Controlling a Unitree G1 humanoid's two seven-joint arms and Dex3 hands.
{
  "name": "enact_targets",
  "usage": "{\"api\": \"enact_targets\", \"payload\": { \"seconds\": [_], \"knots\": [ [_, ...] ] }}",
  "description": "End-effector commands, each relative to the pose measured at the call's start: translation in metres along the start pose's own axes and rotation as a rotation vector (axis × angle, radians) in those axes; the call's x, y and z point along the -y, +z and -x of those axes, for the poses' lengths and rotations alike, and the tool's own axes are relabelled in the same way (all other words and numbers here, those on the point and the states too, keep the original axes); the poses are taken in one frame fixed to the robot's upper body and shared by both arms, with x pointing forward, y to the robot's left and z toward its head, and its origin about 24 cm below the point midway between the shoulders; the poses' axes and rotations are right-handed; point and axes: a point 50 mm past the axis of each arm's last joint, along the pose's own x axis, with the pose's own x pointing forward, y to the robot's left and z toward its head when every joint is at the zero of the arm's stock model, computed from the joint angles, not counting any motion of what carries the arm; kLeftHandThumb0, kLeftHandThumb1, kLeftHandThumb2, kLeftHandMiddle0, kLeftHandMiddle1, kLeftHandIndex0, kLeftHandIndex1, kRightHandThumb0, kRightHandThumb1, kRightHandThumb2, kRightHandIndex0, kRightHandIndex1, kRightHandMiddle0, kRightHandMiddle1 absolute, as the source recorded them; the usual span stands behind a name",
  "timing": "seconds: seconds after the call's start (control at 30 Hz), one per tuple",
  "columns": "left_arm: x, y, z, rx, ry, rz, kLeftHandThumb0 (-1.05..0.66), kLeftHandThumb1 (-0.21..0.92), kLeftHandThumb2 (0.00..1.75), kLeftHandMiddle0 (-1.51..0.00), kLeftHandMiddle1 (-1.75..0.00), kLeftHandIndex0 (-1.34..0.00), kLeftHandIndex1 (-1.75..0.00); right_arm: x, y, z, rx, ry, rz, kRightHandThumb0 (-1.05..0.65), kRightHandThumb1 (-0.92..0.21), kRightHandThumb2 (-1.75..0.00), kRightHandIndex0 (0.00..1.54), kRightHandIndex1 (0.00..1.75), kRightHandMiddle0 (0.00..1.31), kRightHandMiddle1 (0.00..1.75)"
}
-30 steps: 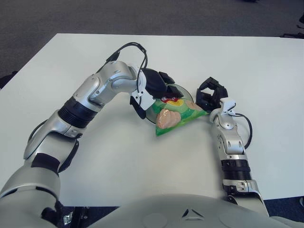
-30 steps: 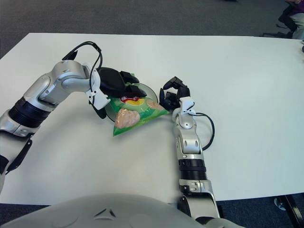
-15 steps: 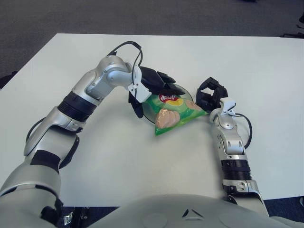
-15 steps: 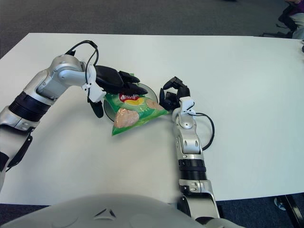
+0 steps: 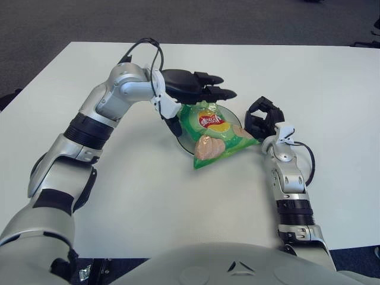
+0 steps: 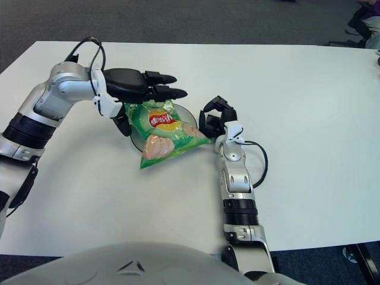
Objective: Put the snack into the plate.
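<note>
A green snack bag [image 5: 215,134] with a red and yellow logo lies across a dark round plate [image 5: 183,139] in the middle of the white table, its lower corner hanging over the plate's near rim. My left hand [image 5: 199,90] hovers just above the bag's far end, fingers stretched out straight and holding nothing. My right hand [image 5: 261,120] shows just right of the plate, fingers curled, touching nothing that I can see.
The white table [image 5: 332,107] stretches wide on every side of the plate. Dark carpet lies beyond its far edge. A black cable loops off each wrist.
My left hand has let go of the bag, lifted up and back off it, and straightened its fingers. The bag now lies uncovered on the plate. The right hand has not moved.
</note>
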Motion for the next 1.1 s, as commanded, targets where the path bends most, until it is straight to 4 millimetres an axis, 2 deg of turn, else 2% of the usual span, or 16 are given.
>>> {"api": "enact_targets", "payload": {
  "seconds": [0.0,0.1,0.2,0.4,0.77,0.9,1.07],
  "knots": [
    [0.003,-0.005,0.01,-0.039,0.071,0.008,-0.95,0.6,0.36,0.0,0.0,0.0,0.0,0.009,-0.031,0.015,-0.122,-0.025,0.003,-0.51,-0.25,-1.4,1.27,1.75,0.67,1.75],
    [0.003,-0.006,0.017,-0.064,0.131,0.011,-0.97,0.65,0.32,0.0,0.0,0.0,0.0,0.009,-0.031,0.014,-0.125,-0.026,0.0,-0.51,-0.26,-1.39,1.27,1.75,0.67,1.75],
    [0.008,-0.011,0.038,-0.109,0.184,0.014,-1.0,0.7,0.3,0.0,0.0,0.0,0.0,0.01,-0.032,0.014,-0.127,-0.029,-0.006,-0.5,-0.26,-1.39,1.27,1.75,0.66,1.75],
    [0.011,-0.017,0.051,-0.181,0.195,0.048,-1.04,0.78,0.23,0.0,0.0,0.0,0.0,0.011,-0.032,0.013,-0.126,-0.03,-0.005,-0.5,-0.26,-1.38,1.26,1.75,0.66,1.75],
    [0.013,-0.012,0.077,-0.32,0.184,0.156,-0.98,0.74,0.17,0.0,0.0,0.0,0.0,0.012,-0.033,0.012,-0.12,-0.024,0.004,-0.5,-0.26,-1.38,1.27,1.75,0.66,1.75],
    [0.035,-0.016,0.096,-0.408,0.196,0.251,-0.94,0.73,0.17,0.0,0.0,0.0,0.0,0.014,-0.033,0.012,-0.122,-0.026,0.008,-0.5,-0.26,-1.38,1.27,1.75,0.66,1.75],
    [0.056,-0.021,0.104,-0.476,0.248,0.359,-0.97,0.76,0.19,0.0,0.0,0.0,0.0,0.015,-0.033,0.011,-0.126,-0.026,0.013,-0.5,-0.26,-1.38,1.27,1.75,0.66,1.75]
  ]
}}
